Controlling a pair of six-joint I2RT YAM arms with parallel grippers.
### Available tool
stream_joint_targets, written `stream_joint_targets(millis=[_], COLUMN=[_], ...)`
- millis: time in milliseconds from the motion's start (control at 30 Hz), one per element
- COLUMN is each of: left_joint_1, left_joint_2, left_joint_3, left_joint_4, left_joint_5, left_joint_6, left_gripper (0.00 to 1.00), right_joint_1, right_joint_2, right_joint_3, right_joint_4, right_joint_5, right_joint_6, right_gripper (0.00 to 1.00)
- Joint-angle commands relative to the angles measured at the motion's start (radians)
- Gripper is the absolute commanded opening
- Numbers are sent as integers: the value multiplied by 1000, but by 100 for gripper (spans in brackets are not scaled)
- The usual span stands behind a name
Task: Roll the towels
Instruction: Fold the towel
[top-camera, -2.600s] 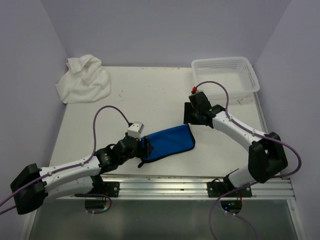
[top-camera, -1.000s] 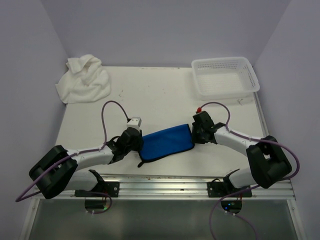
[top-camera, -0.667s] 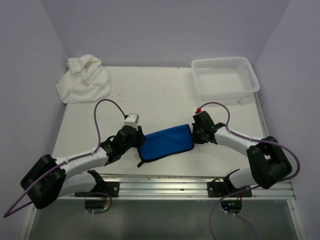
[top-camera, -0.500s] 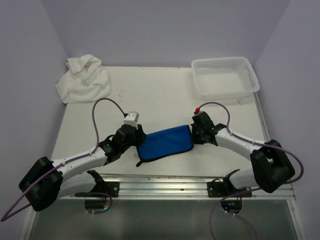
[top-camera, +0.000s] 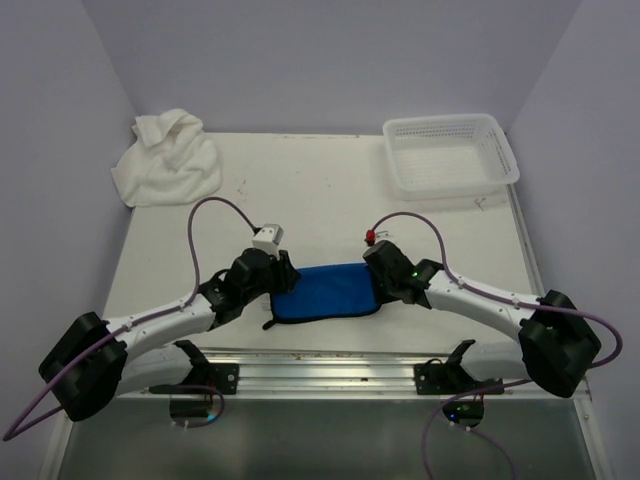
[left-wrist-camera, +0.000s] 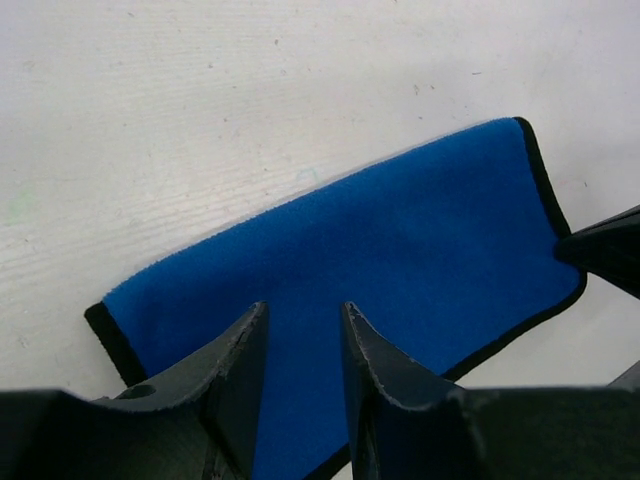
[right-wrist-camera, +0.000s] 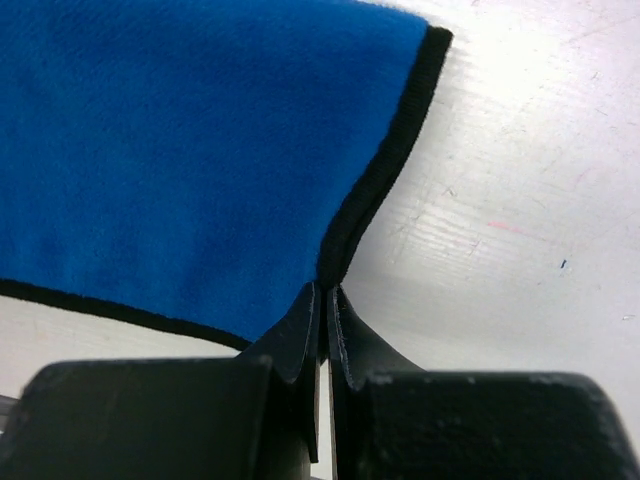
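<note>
Pinching the black-trimmed right edge of the blue towel (right-wrist-camera: 200, 150), the right gripper (right-wrist-camera: 325, 292) had its jaws fully closed on the cloth. The left gripper (left-wrist-camera: 303, 320) hung over the towel's left end, jaws partly apart and holding nothing. The blue towel lay flat by the tabletop's (top-camera: 320, 190) near edge; the white towel (top-camera: 167, 158) sat heaped in the far-left corner. With one end gripped, a pull could drag or skew the cloth instead of rolling it.
</note>
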Motion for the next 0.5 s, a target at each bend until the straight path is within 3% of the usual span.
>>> stream_joint_targets(millis=[0, 467], left_joint_1=[-4, -124], left_joint_2=[26, 179], left_joint_3=[1, -6], left_joint_4=[81, 210], left_joint_5=[60, 83], left_joint_6=[-34, -103], left_gripper=[38, 28], right_joint_1=[53, 168], right_joint_2=[-16, -10], right_joint_3=[53, 81], right_joint_4=[-36, -15], right_joint_5=[85, 114], right_joint_6=[-30, -24], right_gripper=[0, 0])
